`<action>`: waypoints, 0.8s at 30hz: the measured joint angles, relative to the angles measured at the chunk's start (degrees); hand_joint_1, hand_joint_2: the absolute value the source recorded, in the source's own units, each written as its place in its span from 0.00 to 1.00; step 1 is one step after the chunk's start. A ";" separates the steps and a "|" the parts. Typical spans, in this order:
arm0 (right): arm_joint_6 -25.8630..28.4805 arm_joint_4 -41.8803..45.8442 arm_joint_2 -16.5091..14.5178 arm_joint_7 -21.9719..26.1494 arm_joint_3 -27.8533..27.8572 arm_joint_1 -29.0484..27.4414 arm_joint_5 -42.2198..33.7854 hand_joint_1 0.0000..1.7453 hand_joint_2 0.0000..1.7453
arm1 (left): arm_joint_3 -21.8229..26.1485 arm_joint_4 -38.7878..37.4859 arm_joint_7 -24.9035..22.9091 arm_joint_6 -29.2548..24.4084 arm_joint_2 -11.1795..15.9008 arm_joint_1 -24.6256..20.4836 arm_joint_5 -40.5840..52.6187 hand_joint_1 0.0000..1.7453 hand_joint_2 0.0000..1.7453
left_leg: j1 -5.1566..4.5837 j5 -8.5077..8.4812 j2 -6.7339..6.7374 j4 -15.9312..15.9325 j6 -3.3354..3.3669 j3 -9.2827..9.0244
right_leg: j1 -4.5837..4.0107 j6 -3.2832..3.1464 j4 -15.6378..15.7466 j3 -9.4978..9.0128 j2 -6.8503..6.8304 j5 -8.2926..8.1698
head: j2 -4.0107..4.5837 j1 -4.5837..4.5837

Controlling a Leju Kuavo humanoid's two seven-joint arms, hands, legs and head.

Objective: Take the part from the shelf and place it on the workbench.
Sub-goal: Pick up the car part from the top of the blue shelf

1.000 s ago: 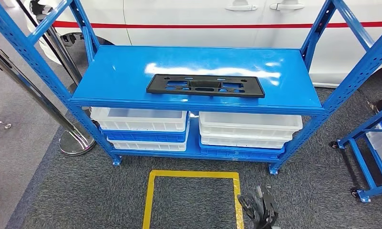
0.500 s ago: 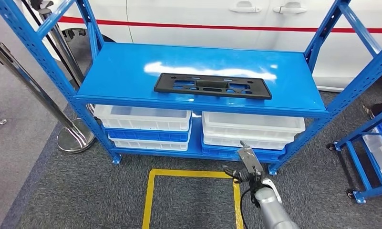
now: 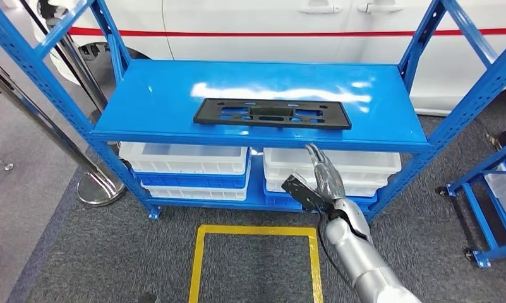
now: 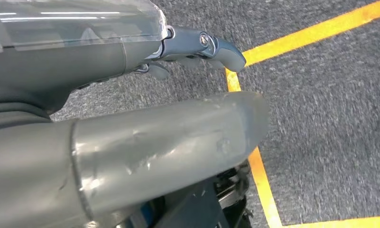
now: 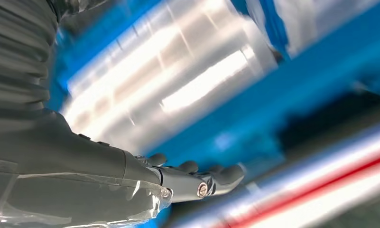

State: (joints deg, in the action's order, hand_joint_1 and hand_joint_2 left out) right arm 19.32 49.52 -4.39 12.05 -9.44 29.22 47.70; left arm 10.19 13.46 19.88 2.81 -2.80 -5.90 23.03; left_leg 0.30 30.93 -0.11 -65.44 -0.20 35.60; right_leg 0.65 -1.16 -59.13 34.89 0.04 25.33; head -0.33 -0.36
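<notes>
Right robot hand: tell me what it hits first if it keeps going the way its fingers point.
Probably the front edge of the blue shelf just above the right robot hand, before the black part. Depth is unclear.

You're looking at a blue metal shelf (image 3: pixel 149 107) with perforated uprights, standing on grey carpet (image 3: pixel 98 252); its top deck carries one flat black part (image 3: pixel 272 113), lying lengthwise near the front edge, roughly centred. On the lower deck you've got two stacks of shallow bins side by side: a left stack (image 3: pixel 187 167) with white bins and a blue one between them, and a right stack (image 3: pixel 364 170) of white bins over a blue one. On the carpet just in front of the shelf there's a yellow tape square (image 3: pixel 203 252), and a chrome stanchion base (image 3: pixel 100 188) sits by the shelf's left leg.
</notes>
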 joint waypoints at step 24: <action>20.14 10.21 2.35 -12.19 -16.00 -3.39 26.88 0.00 1.00 | -0.26 -0.26 -1.51 1.86 -0.41 0.50 4.78 0.00 0.00 | -0.04 -4.54 -0.08 6.73 1.72 -2.31 | -0.20 1.73 -1.67 1.03 0.05 0.31 | 0.00 0.02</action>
State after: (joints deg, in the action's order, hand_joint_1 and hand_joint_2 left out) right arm 39.46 59.73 -2.04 -0.15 -25.44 25.83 74.58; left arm 9.93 13.21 18.37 4.67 -3.21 -5.40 27.81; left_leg 0.26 26.38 -0.20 -58.71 1.52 33.28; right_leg 0.45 0.57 -60.80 35.92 0.10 25.64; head -0.33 -0.33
